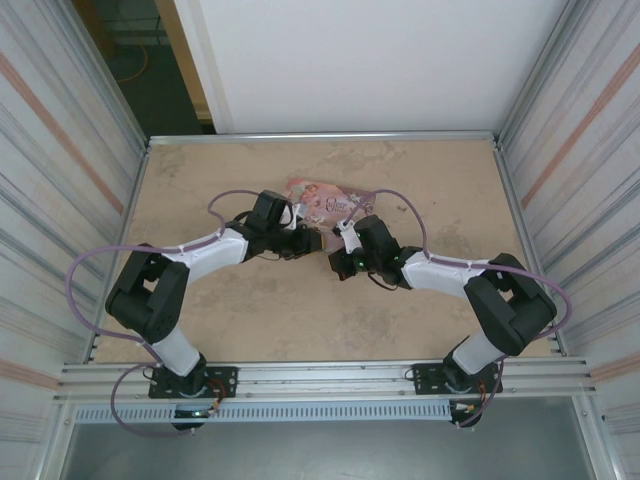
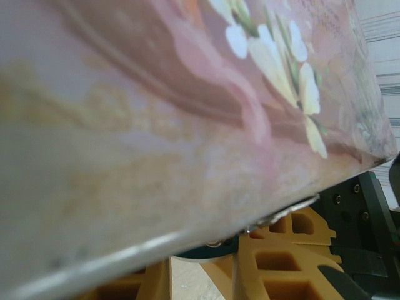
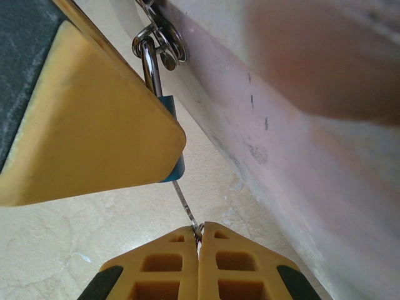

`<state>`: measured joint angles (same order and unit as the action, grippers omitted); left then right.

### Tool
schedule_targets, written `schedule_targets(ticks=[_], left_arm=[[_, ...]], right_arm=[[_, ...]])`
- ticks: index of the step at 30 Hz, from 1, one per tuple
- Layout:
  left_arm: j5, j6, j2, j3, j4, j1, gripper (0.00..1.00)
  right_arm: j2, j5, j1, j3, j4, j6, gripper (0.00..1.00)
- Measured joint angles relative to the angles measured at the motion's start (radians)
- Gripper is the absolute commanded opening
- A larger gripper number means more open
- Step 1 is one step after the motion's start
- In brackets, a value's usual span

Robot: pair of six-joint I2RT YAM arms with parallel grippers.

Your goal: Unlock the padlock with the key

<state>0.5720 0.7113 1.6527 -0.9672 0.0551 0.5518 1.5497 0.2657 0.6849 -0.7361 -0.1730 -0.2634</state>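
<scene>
Black right arm (image 1: 440, 272) reaches inward, fingers (image 3: 199, 234) pinching key (image 3: 184, 203) at padlock (image 3: 167, 103)

The beige table (image 1: 250, 320) carries 1 pink illustrated tin (image 1: 320, 198), past its middle toward the far edge.

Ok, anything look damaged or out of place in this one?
Nothing serious. The pink tin has a few small dark scuffs on its side. Otherwise, the padlock has its shackle through the tin's ring, the left gripper is pressed on it, and the right gripper is shut on the key entering its underside.
</scene>
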Motion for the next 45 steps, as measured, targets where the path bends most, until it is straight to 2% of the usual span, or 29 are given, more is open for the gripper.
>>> schedule_targets(ticks=[25,45], left_arm=[[-0.01,0.0,0.0,0.0,-0.008,0.0,0.11],[-0.063,0.01,0.003,0.0,-0.029,-0.001,0.11]], right_arm=[[0.002,0.05,-0.011,0.0,-0.021,-0.044,0.0],[0.047,0.063,-0.015,-0.017,-0.08,-0.076,0.0]])
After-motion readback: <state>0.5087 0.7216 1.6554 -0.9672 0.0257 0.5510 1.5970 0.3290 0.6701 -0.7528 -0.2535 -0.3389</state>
